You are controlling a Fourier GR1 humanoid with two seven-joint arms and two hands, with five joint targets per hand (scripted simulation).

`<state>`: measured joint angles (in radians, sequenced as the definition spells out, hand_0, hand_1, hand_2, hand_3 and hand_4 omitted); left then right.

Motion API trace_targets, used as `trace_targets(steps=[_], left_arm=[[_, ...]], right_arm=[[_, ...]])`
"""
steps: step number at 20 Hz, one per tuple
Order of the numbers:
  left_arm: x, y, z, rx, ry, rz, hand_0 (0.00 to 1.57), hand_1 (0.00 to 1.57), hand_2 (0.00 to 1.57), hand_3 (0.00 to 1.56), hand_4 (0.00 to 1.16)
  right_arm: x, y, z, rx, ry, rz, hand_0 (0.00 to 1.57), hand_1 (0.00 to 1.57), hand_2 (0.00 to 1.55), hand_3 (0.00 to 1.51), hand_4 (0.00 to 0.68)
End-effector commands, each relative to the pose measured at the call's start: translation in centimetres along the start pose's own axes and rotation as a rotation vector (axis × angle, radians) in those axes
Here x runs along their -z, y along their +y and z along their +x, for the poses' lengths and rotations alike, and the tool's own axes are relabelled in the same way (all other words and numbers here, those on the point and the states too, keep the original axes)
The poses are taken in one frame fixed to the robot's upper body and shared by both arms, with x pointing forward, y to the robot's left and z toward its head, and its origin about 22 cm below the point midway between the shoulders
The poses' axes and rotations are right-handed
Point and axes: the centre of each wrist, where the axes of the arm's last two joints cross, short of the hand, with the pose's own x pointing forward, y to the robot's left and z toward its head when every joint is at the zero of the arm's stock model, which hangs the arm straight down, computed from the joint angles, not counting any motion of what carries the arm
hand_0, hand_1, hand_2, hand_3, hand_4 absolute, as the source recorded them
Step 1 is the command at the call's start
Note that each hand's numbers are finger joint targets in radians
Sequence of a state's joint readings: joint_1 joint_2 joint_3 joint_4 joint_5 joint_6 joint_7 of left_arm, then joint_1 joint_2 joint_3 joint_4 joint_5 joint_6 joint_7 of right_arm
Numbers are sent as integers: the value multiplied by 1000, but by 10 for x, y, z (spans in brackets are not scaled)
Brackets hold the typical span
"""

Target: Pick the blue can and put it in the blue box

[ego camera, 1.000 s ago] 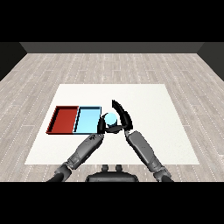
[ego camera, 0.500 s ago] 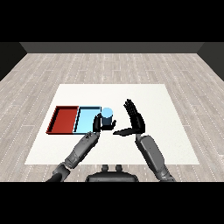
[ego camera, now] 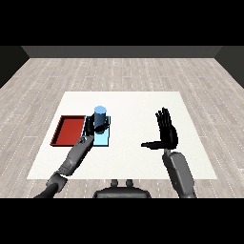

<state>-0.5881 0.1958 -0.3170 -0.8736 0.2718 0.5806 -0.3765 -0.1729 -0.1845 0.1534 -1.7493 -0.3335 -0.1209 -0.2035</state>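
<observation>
Blue can [ego camera: 100, 116] carried over blue tray [ego camera: 103, 139]; left robot hand [ego camera: 92, 127] curled round it.

No text, label, brand, number or sign can be read anywhere. The can [ego camera: 100, 116], at about 10 o'clock from the table's middle, has a plain blue wall with no print. The red tray [ego camera: 61, 131] and the blue tray [ego camera: 103, 138] are bare colour, and the table [ego camera: 133, 105] is unmarked white.
</observation>
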Motion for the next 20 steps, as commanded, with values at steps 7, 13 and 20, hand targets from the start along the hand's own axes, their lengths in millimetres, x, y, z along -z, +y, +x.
trace_targets(steps=[7, 13, 20], left_arm=[[42, 56, -34, 215, 276, 29, 1571, 1571, 1551, 1470, 1036], [36, 55, -52, 325, 408, -31, 1571, 1571, 1565, 1460, 1029], [-12, 33, -88, 288, 551, 27, 1146, 1146, 1136, 1057, 889]], right_arm=[[-20, -11, -10, 49, 7, -44, 0, 0, 0, 0, 0], [-6, -19, -37, 35, 43, -113, 0, 0, 0, 0, 0], [3, -39, -25, 42, 47, -130, 0, 0, 0, 0, 0]])
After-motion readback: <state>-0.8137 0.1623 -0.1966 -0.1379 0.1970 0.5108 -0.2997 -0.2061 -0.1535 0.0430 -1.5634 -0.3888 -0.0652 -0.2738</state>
